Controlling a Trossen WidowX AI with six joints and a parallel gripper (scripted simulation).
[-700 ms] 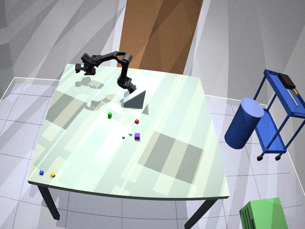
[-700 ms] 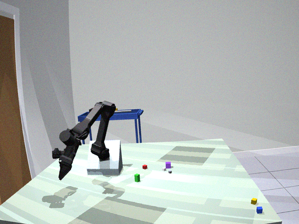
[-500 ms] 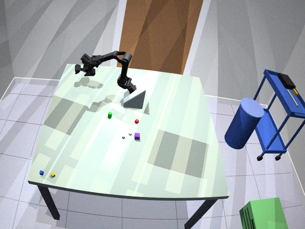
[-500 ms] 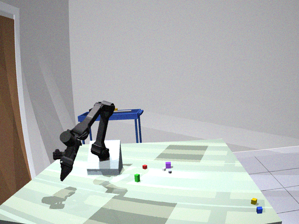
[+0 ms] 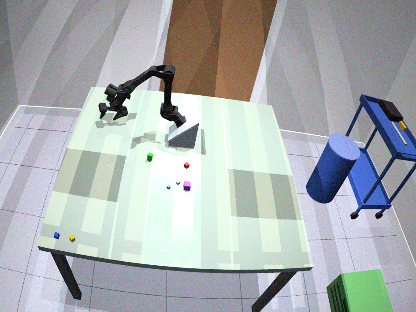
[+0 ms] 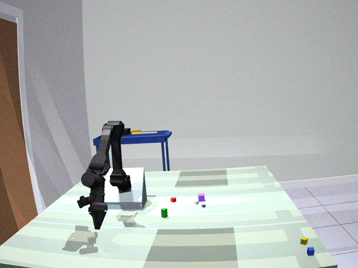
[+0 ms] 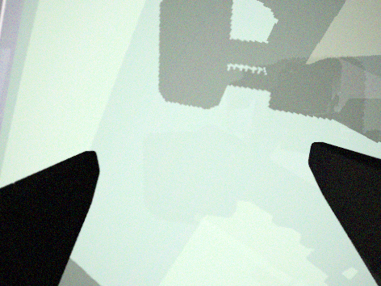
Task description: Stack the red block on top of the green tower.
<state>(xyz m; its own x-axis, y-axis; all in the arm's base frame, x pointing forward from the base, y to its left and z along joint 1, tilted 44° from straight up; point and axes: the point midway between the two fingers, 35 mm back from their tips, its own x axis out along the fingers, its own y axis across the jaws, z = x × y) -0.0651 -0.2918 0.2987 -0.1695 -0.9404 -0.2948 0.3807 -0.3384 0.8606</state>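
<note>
The black pincer (image 5: pixel 111 111) hangs spread wide and empty above the pale green desk (image 5: pixel 100 201), upper left of the top view. The small red block (image 5: pixel 186 165) sits mid-desk, well apart from it, right of the short green tower (image 5: pixel 150 156).

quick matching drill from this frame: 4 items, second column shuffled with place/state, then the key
Items:
1. gripper
2. red block
3. green tower
4. blue cube

Place or state:
A. near a table corner, beside the yellow cube
B. open, holding nothing, above the table's far edge region
C. on the table near the wedge, not yet picked up
D. upright, nothing on top

Pairs: 1-B, 2-C, 3-D, 4-A
</note>
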